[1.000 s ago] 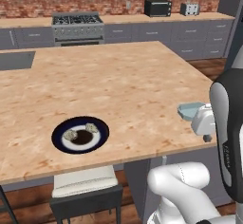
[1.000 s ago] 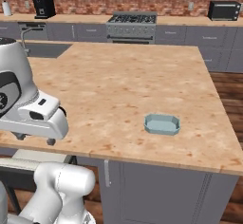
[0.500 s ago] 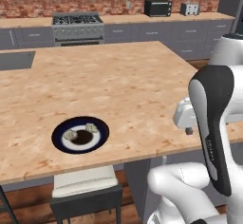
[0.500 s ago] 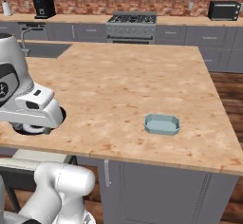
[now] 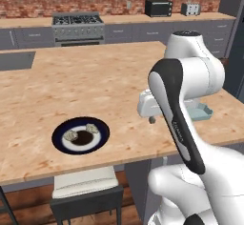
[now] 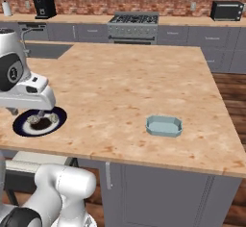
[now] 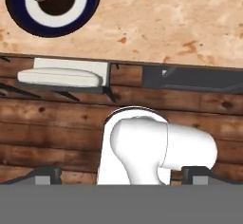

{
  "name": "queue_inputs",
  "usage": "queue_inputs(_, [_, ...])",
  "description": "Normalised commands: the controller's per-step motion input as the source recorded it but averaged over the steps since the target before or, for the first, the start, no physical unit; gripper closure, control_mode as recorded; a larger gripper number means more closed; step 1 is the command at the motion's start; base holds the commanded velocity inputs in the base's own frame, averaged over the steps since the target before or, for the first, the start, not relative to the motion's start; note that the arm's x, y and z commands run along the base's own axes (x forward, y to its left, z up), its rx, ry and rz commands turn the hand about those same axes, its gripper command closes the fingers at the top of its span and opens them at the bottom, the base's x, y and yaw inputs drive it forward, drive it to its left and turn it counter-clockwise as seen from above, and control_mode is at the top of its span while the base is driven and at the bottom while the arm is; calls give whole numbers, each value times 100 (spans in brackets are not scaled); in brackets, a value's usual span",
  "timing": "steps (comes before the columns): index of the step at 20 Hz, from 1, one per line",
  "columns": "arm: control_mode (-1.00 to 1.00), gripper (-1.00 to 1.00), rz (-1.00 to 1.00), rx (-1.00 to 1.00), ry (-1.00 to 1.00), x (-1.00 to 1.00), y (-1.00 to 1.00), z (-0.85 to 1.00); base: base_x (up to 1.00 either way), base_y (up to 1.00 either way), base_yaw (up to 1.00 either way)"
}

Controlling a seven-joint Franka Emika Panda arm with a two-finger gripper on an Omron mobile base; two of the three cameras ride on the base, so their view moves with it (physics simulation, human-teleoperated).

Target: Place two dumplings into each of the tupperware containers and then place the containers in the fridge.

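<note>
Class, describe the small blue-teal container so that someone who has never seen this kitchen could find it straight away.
Start at the big wooden island counter facing the brick wall and stove. Near its front edge, well to the right of the round dark blue plate, sits the tupperware container. It is a shallow, pale blue-teal rectangle with rounded corners, and nothing lies in it.

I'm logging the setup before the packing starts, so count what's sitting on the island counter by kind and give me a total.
Dumplings: 2, both on the plate
Dark blue plate: 1
Pale blue tupperware container: 1, nothing in it
Total: 4
</note>
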Motion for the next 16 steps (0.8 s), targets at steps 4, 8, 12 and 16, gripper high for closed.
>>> queue_inputs(4, [-100,-100,13,1,0,41,27,-31,0,0,0])
queue_inputs(8, [-100,-100,13,0,2,42,32,-39,0,0,0])
queue_inputs(12, [-100,-100,16,1,3,54,37,-33,0,0,0])
queue_inputs(16, [-100,-100,18,1,5,39,36,-28,0,0,0])
